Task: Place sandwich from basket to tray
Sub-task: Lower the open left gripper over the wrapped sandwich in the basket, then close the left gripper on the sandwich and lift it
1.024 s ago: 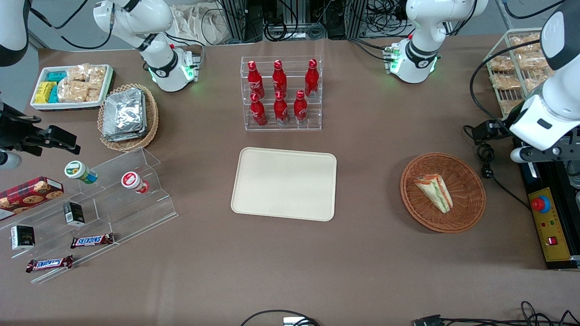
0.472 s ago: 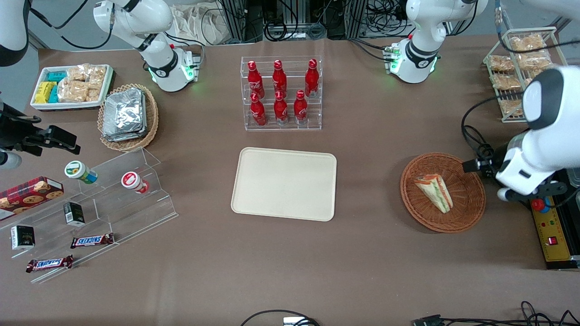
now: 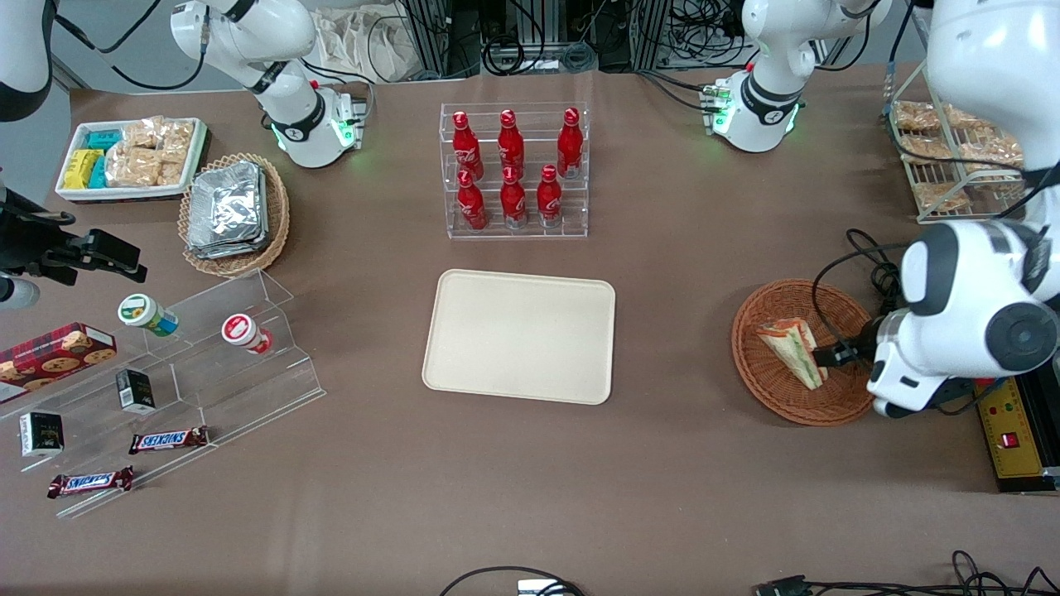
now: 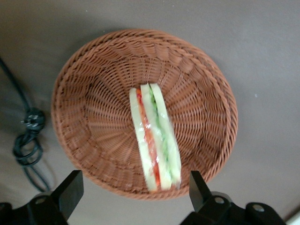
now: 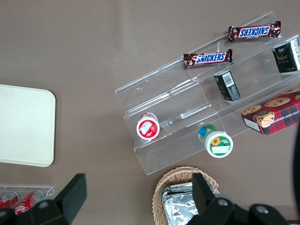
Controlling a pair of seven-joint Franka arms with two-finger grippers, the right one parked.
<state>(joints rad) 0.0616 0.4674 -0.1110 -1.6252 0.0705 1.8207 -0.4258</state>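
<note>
The sandwich (image 3: 792,352), a pale wedge with green and red-orange layers, lies in the round reddish-brown basket (image 3: 770,389) toward the working arm's end of the table. The cream tray (image 3: 519,335) lies flat at the table's middle with nothing on it. My left gripper (image 3: 836,356) hovers above the basket, over the part of its rim nearest the working arm's end, beside the sandwich. In the left wrist view the gripper (image 4: 135,197) is open wide and holds nothing. The sandwich (image 4: 154,136) and basket (image 4: 93,93) lie below it.
A clear rack of red bottles (image 3: 513,170) stands farther from the camera than the tray. A black cable and plug (image 3: 886,306) and a yellow control box (image 3: 1006,422) lie beside the basket. A wire rack of snack packs (image 3: 944,157) stands at the working arm's end.
My left arm has swung from beside the control box in over the basket, and the gripper now hangs over the basket's rim beside the sandwich. The sandwich has not moved.
</note>
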